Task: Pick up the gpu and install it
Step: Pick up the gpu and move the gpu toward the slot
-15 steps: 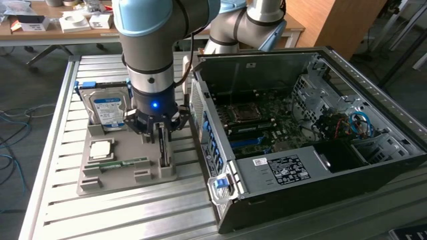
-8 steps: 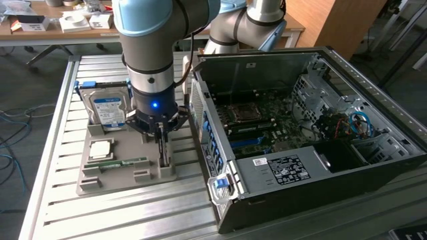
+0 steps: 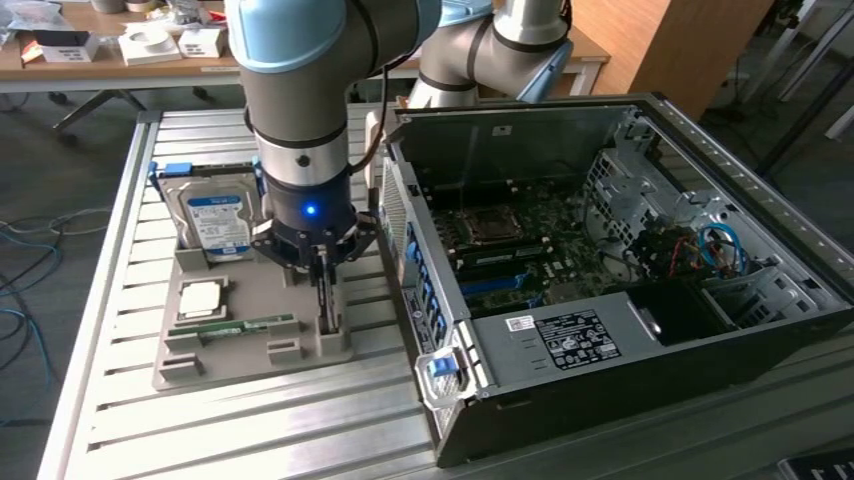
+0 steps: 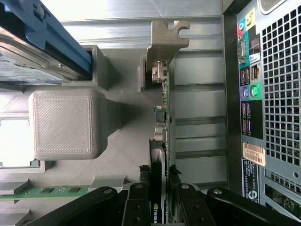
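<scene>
tool (image 4: pixel 161 190) clamped on gpu (image 4: pixel 165 136) | gpu: thin dark card, edge-on, silvery bracket (image 4: pixel 165 37) | upright in grey tray (image 3: pixel 187 372)

The grey-and-blue jointed robot arm (image 3: pixel 304 110) reached straight down, its wrist vertical. Its black two-fingered gripper (image 3: pixel 324 292) pointed downward, fingers (image 4: pixel 137 203) pressed against both faces of the thin upright gpu card (image 4: pixel 162 136).

Slatted metal table (image 3: pixel 200 425) bears grey tray (image 3: pixel 180 372), computer case (image 3: pixel 601 405).
</scene>
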`<state>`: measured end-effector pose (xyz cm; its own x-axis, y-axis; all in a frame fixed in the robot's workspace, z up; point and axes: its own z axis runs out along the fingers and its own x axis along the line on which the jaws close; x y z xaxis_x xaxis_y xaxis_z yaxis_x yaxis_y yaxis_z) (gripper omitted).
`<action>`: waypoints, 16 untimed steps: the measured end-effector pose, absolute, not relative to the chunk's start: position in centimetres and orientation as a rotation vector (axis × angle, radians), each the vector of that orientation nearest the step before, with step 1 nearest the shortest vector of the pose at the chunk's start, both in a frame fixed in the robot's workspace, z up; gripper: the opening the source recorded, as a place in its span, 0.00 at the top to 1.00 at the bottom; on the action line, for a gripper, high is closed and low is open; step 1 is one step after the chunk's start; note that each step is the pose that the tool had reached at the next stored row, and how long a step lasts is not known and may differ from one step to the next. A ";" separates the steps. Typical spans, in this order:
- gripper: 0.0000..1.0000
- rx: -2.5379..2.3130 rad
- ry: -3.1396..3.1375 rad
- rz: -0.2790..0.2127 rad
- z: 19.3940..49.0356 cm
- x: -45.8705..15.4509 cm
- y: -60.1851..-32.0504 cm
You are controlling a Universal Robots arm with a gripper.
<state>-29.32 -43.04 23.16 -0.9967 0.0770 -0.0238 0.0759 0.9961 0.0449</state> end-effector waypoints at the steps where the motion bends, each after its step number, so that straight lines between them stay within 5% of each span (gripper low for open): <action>1: 0.74 0.119 3.113 0.069 23.2 -29.3 -43.0; 16: 0.74 0.119 3.113 0.069 25.5 -29.3 -43.0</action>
<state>-29.30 -43.04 25.53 -0.9968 0.0769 -0.0238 0.0757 0.9961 0.0450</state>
